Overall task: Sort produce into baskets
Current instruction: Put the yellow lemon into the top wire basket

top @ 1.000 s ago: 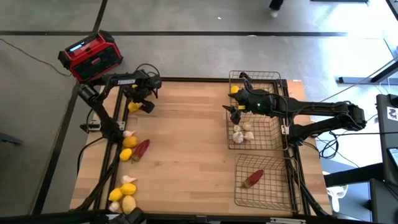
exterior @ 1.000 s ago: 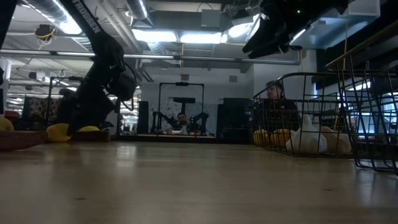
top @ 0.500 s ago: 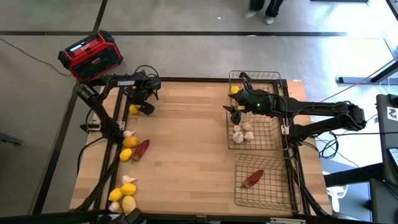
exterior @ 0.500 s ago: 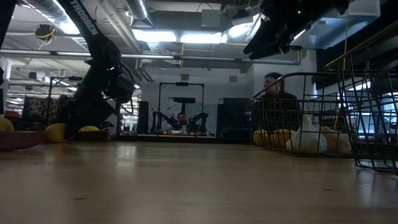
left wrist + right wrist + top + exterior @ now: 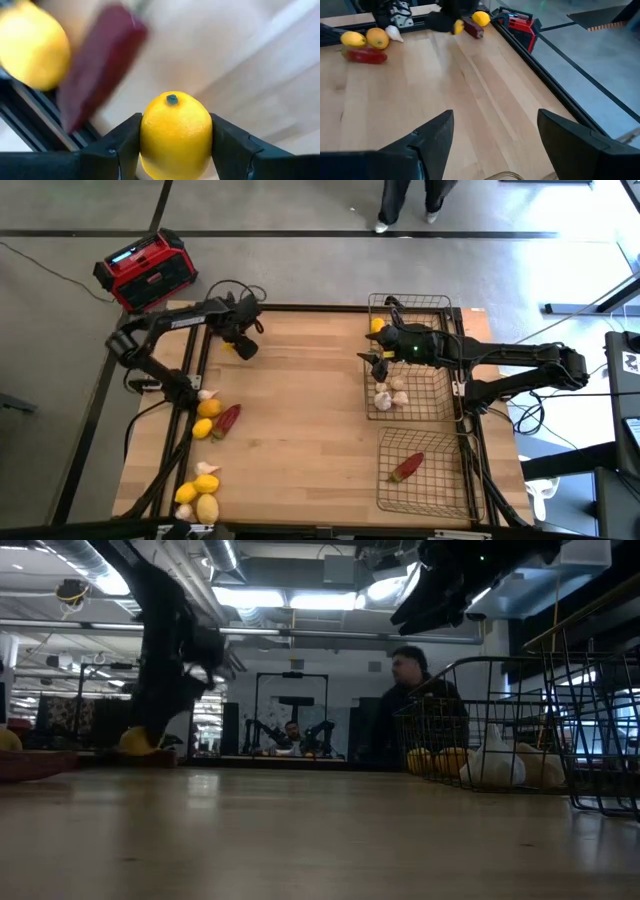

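My left gripper point(image 5: 240, 345) is over the table's far left corner, shut on a yellow lemon point(image 5: 175, 131), which also shows in the low view point(image 5: 137, 740). Just beyond it lie a dark red chili point(image 5: 100, 60) and another lemon point(image 5: 30, 45). My right gripper point(image 5: 378, 360) hovers open above the wire baskets at the right, with nothing between its fingers point(image 5: 495, 114). The far basket point(image 5: 430, 305) holds a lemon point(image 5: 377, 324). The far basket point(image 5: 435, 395) also holds garlic bulbs point(image 5: 385, 395). The near basket point(image 5: 440, 490) holds a chili point(image 5: 407, 467). My left gripper pinches the lemon by its two opposite sides point(image 5: 148, 135) between its two fingers point(image 5: 120, 150). The fingers come from above, pointing steeply down. The lemon's stem end point(image 5: 171, 99) faces my wrist camera. In the low view the lemon hangs a little above the tabletop.
Loose produce lies along the table's left edge: garlic point(image 5: 207, 394), lemons point(image 5: 209, 408), a chili point(image 5: 228, 418), and a near-left cluster of lemons and garlic point(image 5: 205, 484). A red radio point(image 5: 145, 270) stands beyond the far left corner. A person point(image 5: 410, 700) passes behind the table.
My left gripper has taken hold of the lemon at the far left, tipped more steeply downward, and raised it a little, carrying it slightly toward the table's right edge. A person has walked across behind the table's far side.
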Robot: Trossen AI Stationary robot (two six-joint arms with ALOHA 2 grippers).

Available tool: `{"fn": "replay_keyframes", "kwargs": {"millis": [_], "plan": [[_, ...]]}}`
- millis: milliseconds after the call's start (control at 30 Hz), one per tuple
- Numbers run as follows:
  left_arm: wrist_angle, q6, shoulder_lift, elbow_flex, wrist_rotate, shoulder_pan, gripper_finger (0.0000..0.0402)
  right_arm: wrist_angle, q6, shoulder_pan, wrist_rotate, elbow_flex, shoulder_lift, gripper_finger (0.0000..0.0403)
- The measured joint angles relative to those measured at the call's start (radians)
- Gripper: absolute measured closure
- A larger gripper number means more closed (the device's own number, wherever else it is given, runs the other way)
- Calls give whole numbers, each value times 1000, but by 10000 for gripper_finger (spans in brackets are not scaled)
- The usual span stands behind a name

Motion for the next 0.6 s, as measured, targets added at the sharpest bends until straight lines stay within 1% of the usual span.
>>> {"fn": "replay_keyframes", "kwargs": {"millis": [67,233,400,467,600], "plan": [[19,-1,-65,0,14,-22,208,-3,0,0,-5,0,4,120],[105,-10,-220,0,91,-81,208,-6,0,0,-12,0,18,120],[210,-10,-338,1,154,-130,202,10,-1,0,-12,0,56,120],[248,-11,-370,1,200,-144,201,16,-4,0,-12,0,74,120],[340,-18,-400,1,325,-173,201,72,-42,0,-12,0,108,120]]}}
